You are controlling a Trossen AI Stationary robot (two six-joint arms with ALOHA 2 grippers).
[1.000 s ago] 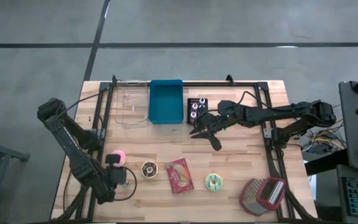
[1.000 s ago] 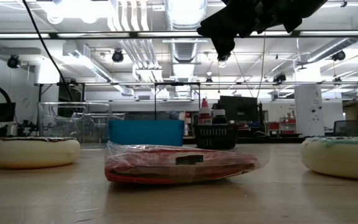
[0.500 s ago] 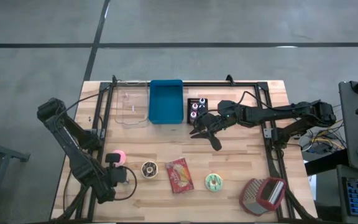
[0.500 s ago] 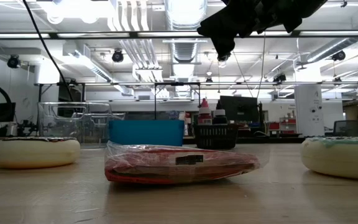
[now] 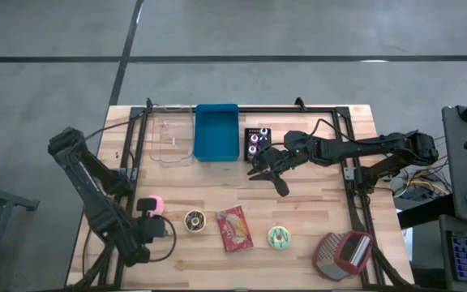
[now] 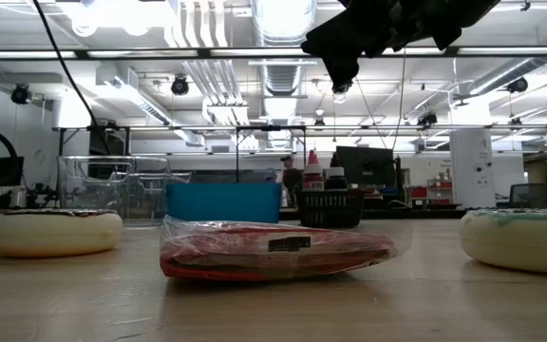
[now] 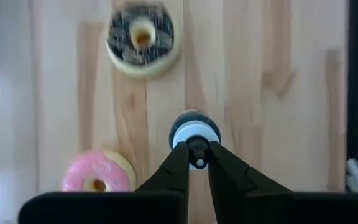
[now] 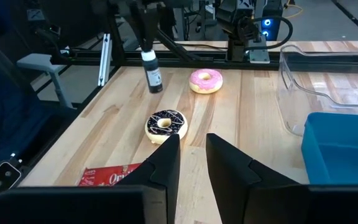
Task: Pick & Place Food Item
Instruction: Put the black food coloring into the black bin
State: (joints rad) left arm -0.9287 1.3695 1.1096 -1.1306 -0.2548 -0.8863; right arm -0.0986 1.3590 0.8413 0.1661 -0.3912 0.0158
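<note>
My left tool (image 7: 197, 163) has just closed on the cap of a small bottle (image 7: 194, 132) with a white collar, which hangs upright just off the table (image 5: 314, 203) near its front-left corner. A second ago the fingers were wider apart; now they pinch the cap, and the bottle is already being lifted.

So the grasp looks made, but on a bottle, while the task names a food item. Food lies close by: a pink donut (image 5: 155, 204) just beside the bottle, a chocolate donut (image 5: 194, 220) a little further along the front edge, then a red packet (image 5: 234, 227) and a green-iced donut (image 5: 279, 237).

My right tool (image 5: 267, 173) hangs above the middle of the table, near the blue bin (image 5: 216, 131), nearly closed, holding nothing.

I judge the next step is to keep lifting.
</note>
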